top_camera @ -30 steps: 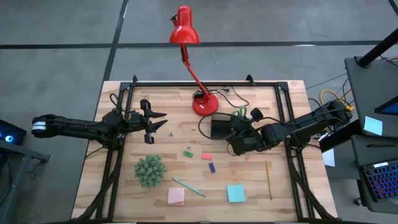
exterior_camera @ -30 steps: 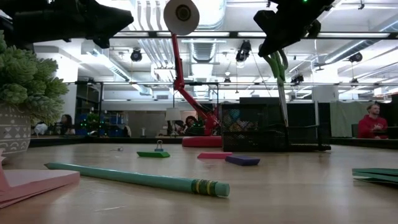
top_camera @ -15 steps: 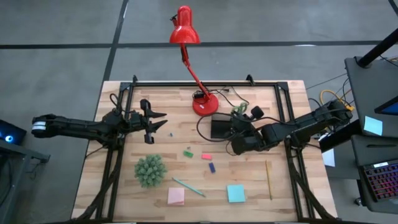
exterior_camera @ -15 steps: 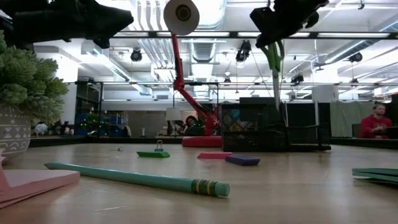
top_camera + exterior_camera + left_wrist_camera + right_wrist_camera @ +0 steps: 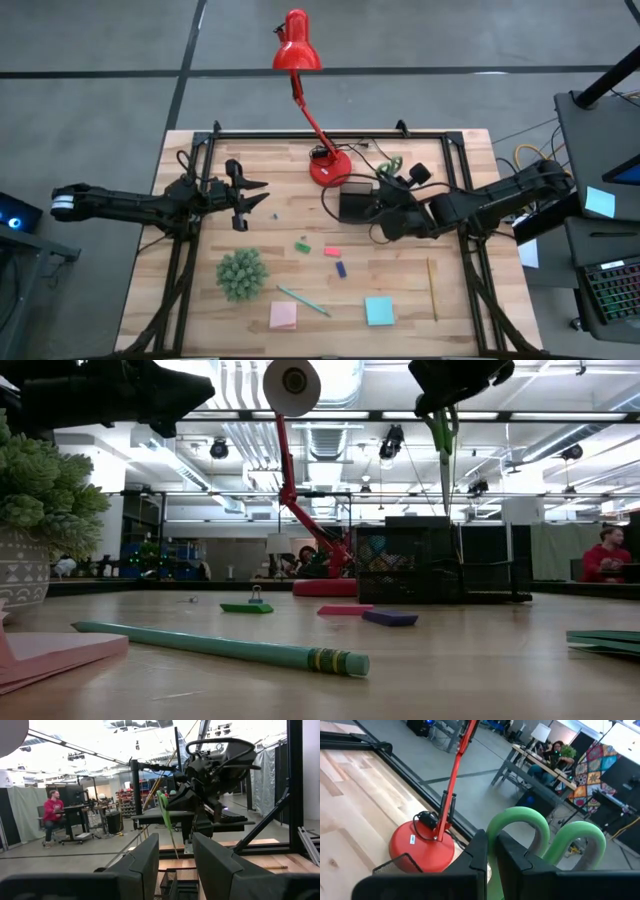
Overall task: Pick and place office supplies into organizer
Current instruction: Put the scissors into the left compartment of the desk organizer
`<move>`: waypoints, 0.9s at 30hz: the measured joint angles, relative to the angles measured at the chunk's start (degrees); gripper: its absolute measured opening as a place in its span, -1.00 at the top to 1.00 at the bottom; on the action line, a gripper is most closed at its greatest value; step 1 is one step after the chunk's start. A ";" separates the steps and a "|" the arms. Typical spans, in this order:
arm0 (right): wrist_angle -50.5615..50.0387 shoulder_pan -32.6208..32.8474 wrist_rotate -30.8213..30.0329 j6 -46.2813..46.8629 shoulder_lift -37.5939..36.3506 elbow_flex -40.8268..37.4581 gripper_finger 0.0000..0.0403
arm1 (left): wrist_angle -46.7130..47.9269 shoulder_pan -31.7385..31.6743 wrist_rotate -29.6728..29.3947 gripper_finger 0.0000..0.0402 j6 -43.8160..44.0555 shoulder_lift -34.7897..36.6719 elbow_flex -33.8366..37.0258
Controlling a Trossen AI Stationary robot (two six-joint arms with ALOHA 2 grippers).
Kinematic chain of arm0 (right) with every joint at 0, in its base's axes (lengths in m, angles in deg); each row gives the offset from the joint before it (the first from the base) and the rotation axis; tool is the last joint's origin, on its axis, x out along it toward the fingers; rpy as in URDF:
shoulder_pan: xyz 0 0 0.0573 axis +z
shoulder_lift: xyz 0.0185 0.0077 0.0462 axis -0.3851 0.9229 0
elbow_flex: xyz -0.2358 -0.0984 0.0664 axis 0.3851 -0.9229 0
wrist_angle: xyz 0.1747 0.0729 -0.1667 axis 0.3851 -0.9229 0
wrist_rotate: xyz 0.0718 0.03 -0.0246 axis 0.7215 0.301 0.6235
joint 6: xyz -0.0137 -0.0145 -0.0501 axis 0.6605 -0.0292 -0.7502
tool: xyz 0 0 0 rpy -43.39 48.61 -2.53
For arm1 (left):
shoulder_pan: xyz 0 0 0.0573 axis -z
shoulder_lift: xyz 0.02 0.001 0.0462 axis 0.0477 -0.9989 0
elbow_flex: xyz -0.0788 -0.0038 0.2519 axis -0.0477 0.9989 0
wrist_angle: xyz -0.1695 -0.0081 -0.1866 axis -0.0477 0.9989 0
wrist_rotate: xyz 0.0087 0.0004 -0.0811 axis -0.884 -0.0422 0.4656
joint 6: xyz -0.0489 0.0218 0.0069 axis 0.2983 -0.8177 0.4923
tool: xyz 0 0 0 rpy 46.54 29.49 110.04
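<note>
Scissors (image 5: 389,166), green-handled, are clamped in the right gripper (image 5: 385,200), hanging blades-down over the black organizer (image 5: 352,204) at mid-table, just beside the red lamp base (image 5: 329,168). In the low view the blades (image 5: 443,460) point down, their tips level with the tray's top edge and not yet inside. The right wrist view shows the two green loops (image 5: 547,837) sticking out past the closed fingers.

Progress, judging by what lies where: early. The scissors look like the first item going in; whether anything already sits in the tray can't be told, the arm covers part of it. Left on the wood:
- green piece (image 5: 302,246), red-pink piece (image 5: 332,251) and purple piece (image 5: 341,269), near each other in front of the tray
- teal pencil (image 5: 303,300), lying slanted
- pink pad (image 5: 283,316) and light-blue pad (image 5: 379,311), near the front edge
- pencil (image 5: 432,288), right side, well apart from the rest
- two small clips, one by the green piece and one farther left

So nine loose items remain, plus the scissors drop.

The left gripper (image 5: 240,195) hovers at the table's left side, fingers apart, holding nothing. The fuzzy green ball (image 5: 242,273) sits near it and isn't a supply.

Writing: none readable. The lamp base carries a small white sticker (image 5: 412,839), too small to read. No brand marks visible on the pads, pencils or tray.

People sit at desks in the room behind, far from the table.
</note>
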 joint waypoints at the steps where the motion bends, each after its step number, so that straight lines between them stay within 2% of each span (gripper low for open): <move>1: 0.80 0.00 0.00 -1.37 -0.23 0.00 0.94 | -0.02 0.00 0.02 0.47 0.00 0.00 0.00; 12: 10.10 -0.27 0.16 -14.70 -0.67 -0.20 0.94 | 0.00 0.00 0.02 0.47 0.00 0.00 0.00; 21: 13.10 -2.57 9.31 -19.79 -1.72 -0.77 0.94 | 0.00 0.00 0.01 0.47 -0.02 0.00 0.00; 27: 20.53 -4.53 15.24 -28.87 -2.89 -2.01 0.94 | 0.01 0.00 0.01 0.47 -0.01 0.00 0.00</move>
